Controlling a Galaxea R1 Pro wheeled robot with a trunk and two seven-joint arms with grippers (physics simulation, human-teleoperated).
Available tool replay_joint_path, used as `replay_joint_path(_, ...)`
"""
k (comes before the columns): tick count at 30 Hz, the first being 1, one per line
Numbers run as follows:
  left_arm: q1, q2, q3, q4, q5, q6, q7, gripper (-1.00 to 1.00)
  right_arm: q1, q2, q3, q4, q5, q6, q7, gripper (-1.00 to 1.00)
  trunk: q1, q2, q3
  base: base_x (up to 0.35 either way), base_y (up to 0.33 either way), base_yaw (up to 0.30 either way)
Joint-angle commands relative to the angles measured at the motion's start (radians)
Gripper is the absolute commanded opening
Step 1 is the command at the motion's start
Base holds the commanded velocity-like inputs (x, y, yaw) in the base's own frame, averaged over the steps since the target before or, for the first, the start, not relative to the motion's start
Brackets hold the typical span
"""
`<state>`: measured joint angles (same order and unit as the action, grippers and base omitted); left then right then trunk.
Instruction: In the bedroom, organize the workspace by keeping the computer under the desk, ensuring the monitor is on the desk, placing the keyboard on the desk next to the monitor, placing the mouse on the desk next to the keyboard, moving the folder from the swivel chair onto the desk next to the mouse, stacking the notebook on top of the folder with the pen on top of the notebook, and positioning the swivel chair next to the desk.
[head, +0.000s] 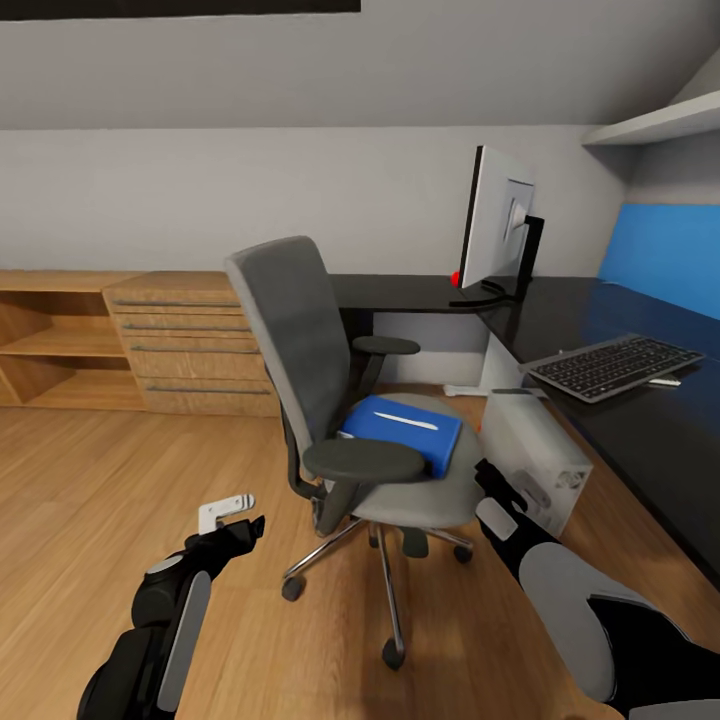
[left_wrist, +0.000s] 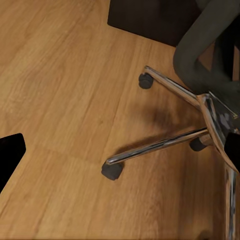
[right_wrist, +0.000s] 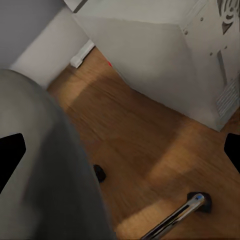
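Observation:
The grey swivel chair (head: 300, 330) stands on the wood floor in front of the black desk (head: 640, 430). On its seat lies a blue folder (head: 420, 440) with a white pen (head: 405, 420) on top; I cannot tell a notebook apart from it. The monitor (head: 495, 225) and keyboard (head: 615, 365) sit on the desk, and the white computer (head: 540, 455) stands under it. My left gripper (head: 238, 518) is open, low and left of the chair base (left_wrist: 165, 142). My right gripper (head: 488, 478) is open between the seat and the computer (right_wrist: 165, 55).
A small red object (head: 456, 278) lies by the monitor's foot. Wooden drawers and shelves (head: 180, 340) line the back wall at left. A blue panel (head: 665, 255) backs the desk. The chair's chrome legs and casters (head: 392, 652) spread over the floor.

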<state>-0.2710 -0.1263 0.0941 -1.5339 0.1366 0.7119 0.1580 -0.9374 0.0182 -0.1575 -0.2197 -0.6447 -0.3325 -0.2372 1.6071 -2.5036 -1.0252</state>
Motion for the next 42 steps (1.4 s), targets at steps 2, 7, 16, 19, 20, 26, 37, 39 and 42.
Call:
replay_joint_path(2, -0.001, -0.001, 0.001, 0.001, 0.010, 0.004, 0.007, 1.00, 0.000, 0.000, -0.003, 0.045, -0.023, -0.004, 0.000, 1.00, 0.000, 0.000, -0.001, 0.085, 0.000, 0.000)
replay_joint_path(7, -0.001, -0.001, 0.001, 0.003, 0.010, 0.004, 0.007, 1.00, 0.000, 0.001, -0.002, 0.045, -0.031, -0.003, -0.002, 1.00, 0.000, 0.000, -0.001, 0.135, 0.000, 0.000)
replay_joint_path(16, -0.001, -0.001, 0.001, 0.003, 0.009, 0.003, 0.008, 1.00, 0.000, 0.003, -0.001, 0.043, -0.029, -0.005, -0.001, 1.00, 0.000, 0.000, -0.001, 0.009, 0.000, 0.031)
replay_joint_path(19, -0.001, -0.001, 0.001, 0.003, 0.009, 0.004, 0.008, 1.00, 0.000, 0.004, -0.001, 0.043, -0.029, -0.005, -0.001, 1.00, 0.000, 0.000, -0.001, 0.000, 0.000, 0.220)
replay_joint_path(20, -0.001, -0.001, 0.001, 0.003, 0.009, 0.004, 0.008, 1.00, 0.000, 0.004, -0.001, 0.043, -0.029, -0.005, -0.001, 1.00, 0.000, 0.000, -0.001, 0.000, 0.000, 0.254)
replay_joint_path(26, -0.001, -0.001, 0.001, 0.003, 0.009, 0.004, 0.008, 1.00, 0.000, 0.005, 0.001, 0.045, -0.026, -0.007, -0.002, 1.00, 0.000, 0.000, -0.001, 0.000, 0.000, 0.271)
replay_joint_path(37, -0.001, 0.000, 0.003, 0.004, 0.010, 0.003, 0.008, 1.00, 0.000, 0.003, 0.001, 0.043, -0.024, -0.011, 0.000, 1.00, 0.000, 0.000, -0.001, 0.000, 0.000, 0.037)
replay_joint_path(39, -0.001, 0.000, 0.003, 0.004, 0.009, 0.003, 0.008, 1.00, 0.000, 0.002, 0.001, 0.043, -0.024, -0.010, 0.000, 1.00, 0.000, 0.000, -0.001, 0.000, 0.000, -0.272)
replay_joint_path(42, -0.001, 0.001, 0.003, 0.004, 0.009, 0.002, 0.009, 1.00, 0.000, 0.003, 0.001, 0.043, -0.025, -0.012, 0.000, 1.00, 0.000, 0.000, -0.001, 0.000, 0.000, -0.079)
